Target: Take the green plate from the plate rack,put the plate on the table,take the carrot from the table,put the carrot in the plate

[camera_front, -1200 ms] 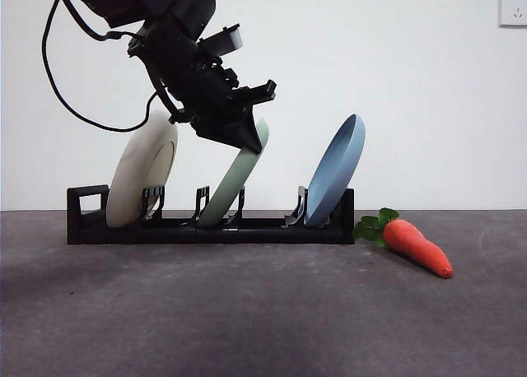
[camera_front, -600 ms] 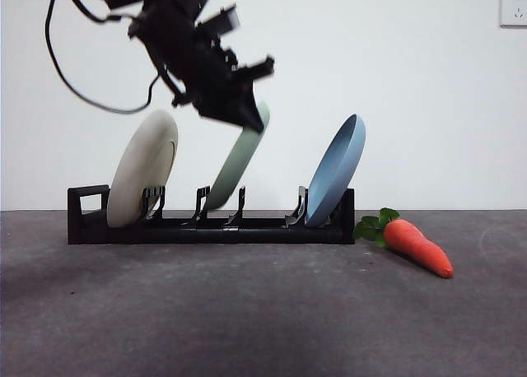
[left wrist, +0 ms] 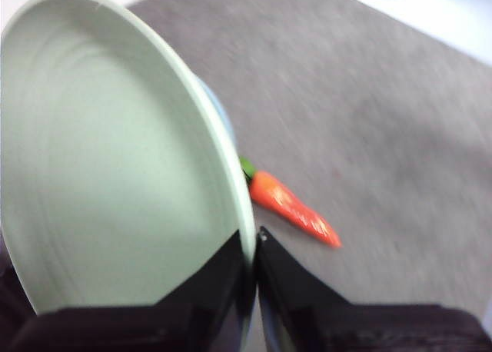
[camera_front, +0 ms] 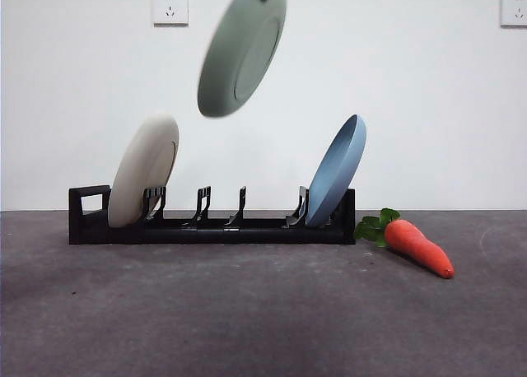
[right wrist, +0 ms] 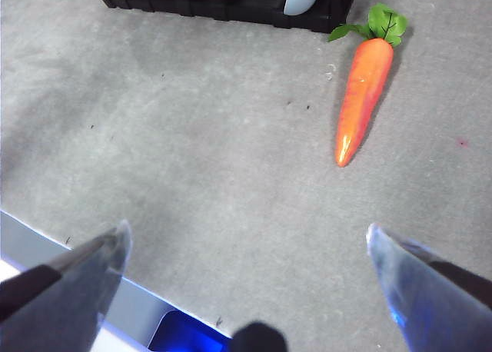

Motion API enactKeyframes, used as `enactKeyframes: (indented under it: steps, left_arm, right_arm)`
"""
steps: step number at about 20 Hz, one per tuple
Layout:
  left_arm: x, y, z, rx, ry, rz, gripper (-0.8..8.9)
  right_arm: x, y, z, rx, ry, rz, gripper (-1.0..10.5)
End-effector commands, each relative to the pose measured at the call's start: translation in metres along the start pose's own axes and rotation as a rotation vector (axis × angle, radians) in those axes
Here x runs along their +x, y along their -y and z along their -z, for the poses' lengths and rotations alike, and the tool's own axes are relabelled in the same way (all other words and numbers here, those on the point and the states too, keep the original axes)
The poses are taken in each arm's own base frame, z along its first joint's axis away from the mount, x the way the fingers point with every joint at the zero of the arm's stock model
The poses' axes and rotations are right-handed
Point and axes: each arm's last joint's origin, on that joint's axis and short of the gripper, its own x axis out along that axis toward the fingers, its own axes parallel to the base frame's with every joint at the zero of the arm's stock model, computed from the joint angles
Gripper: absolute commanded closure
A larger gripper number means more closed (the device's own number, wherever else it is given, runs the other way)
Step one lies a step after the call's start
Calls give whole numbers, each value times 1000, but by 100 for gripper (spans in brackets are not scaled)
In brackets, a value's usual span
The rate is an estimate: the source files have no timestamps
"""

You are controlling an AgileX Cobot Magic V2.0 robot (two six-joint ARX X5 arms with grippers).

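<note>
Green plate held clear above the plate rack

We have the left gripper (left wrist: 255, 244) with fingers pinching the green plate (camera_front: 241, 52) by its rim, high over the plate rack (camera_front: 210, 226); it looks stiff, light, slick-edged. The right gripper (right wrist: 246, 264) waits spread above the desk (camera_front: 247, 311) near the carrot (camera_front: 416, 244).
</note>
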Motion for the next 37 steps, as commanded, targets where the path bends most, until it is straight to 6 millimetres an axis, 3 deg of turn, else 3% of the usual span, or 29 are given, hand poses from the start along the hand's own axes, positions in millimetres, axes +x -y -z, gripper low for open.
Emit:
enactKeyframes:
  steps: [1, 5, 8, 15, 20, 27, 32, 33, 35, 37]
  left_arm:
    - [-14, 31, 4, 176, -89, -89, 819]
    - [-11, 72, 21, 300, -280, -156, 819]
    - [12, 97, 46, 382, -348, -222, 819]
    - [76, 115, 139, 532, -412, -297, 819]
    - [108, 122, 185, 688, -449, -267, 819]
    - [145, 123, 219, 720, -579, -239, 819]
    - [151, 123, 228, 696, -614, -211, 803]
    - [150, 123, 228, 676, -615, -211, 750]
    - [150, 123, 228, 640, -612, -228, 551]
    - [149, 124, 224, 621, -604, -234, 463]
  right_arm:
    - [-1, 0, -1, -1, 8, -1, 258]
    - [-1, 0, -1, -1, 8, -1, 258]
    - [-1, 0, -1, -1, 8, -1, 258]
    - [-1, 0, -1, -1, 8, -1, 258]
    - [-1, 0, -1, -1, 8, -2, 258]
    - [0, 0, -1, 0, 6, -2, 258]
    - [2, 1, -2, 3, -1, -2, 258]
    - [2, 1, -2, 4, -4, -3, 258]
    - [4, 2, -3, 7, -9, -3, 258]
    - [6, 3, -5, 8, -8, -3, 258]
